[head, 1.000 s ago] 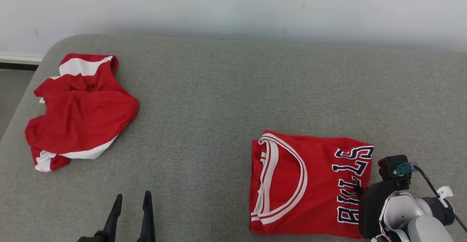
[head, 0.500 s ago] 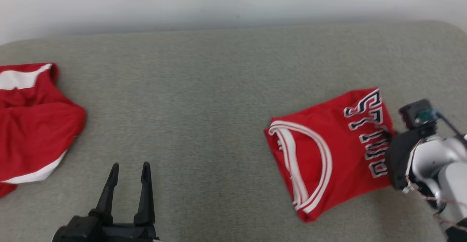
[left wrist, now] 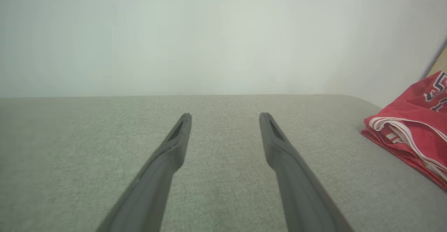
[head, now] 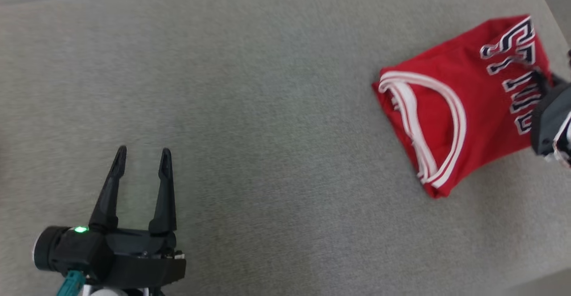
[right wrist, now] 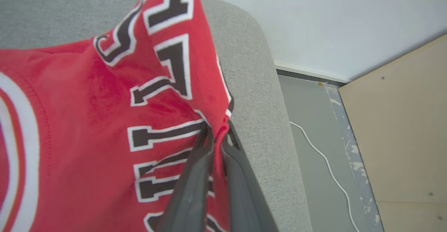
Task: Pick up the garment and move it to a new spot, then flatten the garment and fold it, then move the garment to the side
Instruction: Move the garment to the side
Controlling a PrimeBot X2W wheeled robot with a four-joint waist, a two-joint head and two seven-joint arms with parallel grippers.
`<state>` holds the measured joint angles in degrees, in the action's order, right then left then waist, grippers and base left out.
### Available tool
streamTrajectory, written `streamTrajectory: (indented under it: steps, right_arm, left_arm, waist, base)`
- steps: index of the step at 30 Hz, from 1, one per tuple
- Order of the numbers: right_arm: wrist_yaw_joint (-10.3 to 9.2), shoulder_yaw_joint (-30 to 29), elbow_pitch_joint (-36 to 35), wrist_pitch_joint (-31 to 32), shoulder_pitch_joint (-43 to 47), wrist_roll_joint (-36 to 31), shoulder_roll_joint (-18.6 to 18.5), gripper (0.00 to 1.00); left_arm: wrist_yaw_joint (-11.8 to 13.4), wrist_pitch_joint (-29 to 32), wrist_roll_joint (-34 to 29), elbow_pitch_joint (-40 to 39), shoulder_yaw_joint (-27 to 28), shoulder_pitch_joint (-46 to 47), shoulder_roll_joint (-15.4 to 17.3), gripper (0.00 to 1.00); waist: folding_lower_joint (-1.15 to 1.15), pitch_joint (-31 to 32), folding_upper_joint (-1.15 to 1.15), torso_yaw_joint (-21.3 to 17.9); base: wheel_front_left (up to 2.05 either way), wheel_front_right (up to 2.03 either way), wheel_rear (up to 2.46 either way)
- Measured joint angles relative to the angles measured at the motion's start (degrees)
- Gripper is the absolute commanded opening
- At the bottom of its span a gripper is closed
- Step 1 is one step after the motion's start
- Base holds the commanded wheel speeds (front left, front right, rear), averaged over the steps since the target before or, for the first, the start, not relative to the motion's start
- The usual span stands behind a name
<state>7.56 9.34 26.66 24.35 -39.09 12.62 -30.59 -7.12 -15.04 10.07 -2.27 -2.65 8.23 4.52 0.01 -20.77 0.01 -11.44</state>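
The garment is a folded red jersey with white trim and dark letters, lying near the far right end of the grey cushion. My right gripper is at its lettered edge. In the right wrist view this gripper is shut on a pinched fold of the garment, right by the cushion's rounded edge. My left gripper hovers open over bare cushion at the lower left, well away from the jersey. The left wrist view has that gripper holding nothing, with the garment off to its right.
The grey cushion stretches wide between the two grippers. Past its right edge lies a grey floor with a white cable and a pale wooden board. A white wall stands behind the cushion.
The head camera has swung to the right, so the crumpled red cloth at the left has left the picture. The right gripper has dragged the jersey toward the cushion's right end, turning it.
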Motion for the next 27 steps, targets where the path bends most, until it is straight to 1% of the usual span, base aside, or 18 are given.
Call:
streamTrajectory:
  steps: [7, 11, 14, 19, 24, 26, 27]
  right_arm:
    - [0.00, -3.11, 4.49, -5.58, -4.87, -1.07, 0.30, 0.00]
    - [0.00, -2.61, 5.69, -8.27, -6.63, -1.89, 1.45, 0.00]
    - [0.00, -2.03, 6.58, -10.59, -7.90, -3.05, 1.49, 0.00]
    - [0.00, -1.75, 8.43, -14.02, -9.93, -5.87, 1.51, 0.00]
    - [0.00, -3.16, 10.91, -15.91, -11.20, -9.16, 1.69, 0.00]
    - [0.00, -3.77, 11.61, -16.67, -11.45, -10.57, 1.86, 0.93]
    - [0.00, -3.91, 11.99, -16.94, -11.44, -11.34, 1.96, 1.00]
  left_arm:
    - [-0.04, -0.01, -0.94, -1.60, -0.90, 1.49, 2.03, 1.00]
    - [-0.30, -0.01, -1.34, -2.60, -1.26, 1.91, 3.38, 1.00]
    - [-0.31, -0.01, -1.43, -3.30, -1.66, 2.39, 4.15, 1.00]
    - [-0.37, -0.01, -1.44, -4.17, -2.05, 2.62, 4.94, 1.00]
    - [-0.36, -0.02, -1.44, -4.83, -2.26, 2.72, 5.44, 1.00]
    - [-0.37, -0.02, -1.44, -4.89, -2.44, 2.75, 5.46, 1.00]
    - [-0.37, -0.02, -1.44, -4.87, -2.52, 2.75, 5.44, 1.00]
  waist:
    - [0.00, -5.15, 0.00, -4.88]
    - [0.00, -7.32, 0.01, -7.60]
    - [0.00, -8.69, 0.00, -9.42]
    - [0.00, -10.53, 0.00, -11.46]
    - [-0.01, -11.52, 0.00, -12.15]
    - [-0.01, -11.47, 0.00, -11.96]
    - [0.00, -11.37, 0.00, -11.81]
  base:
    - [0.00, 0.00, 0.00]
    - [0.00, 0.00, 0.00]
    - [0.00, 0.00, 0.00]
    - [0.00, 0.00, 0.00]
    - [0.00, 0.00, 0.00]
    - [0.00, 0.00, 0.00]
    - [0.00, 0.00, 0.00]
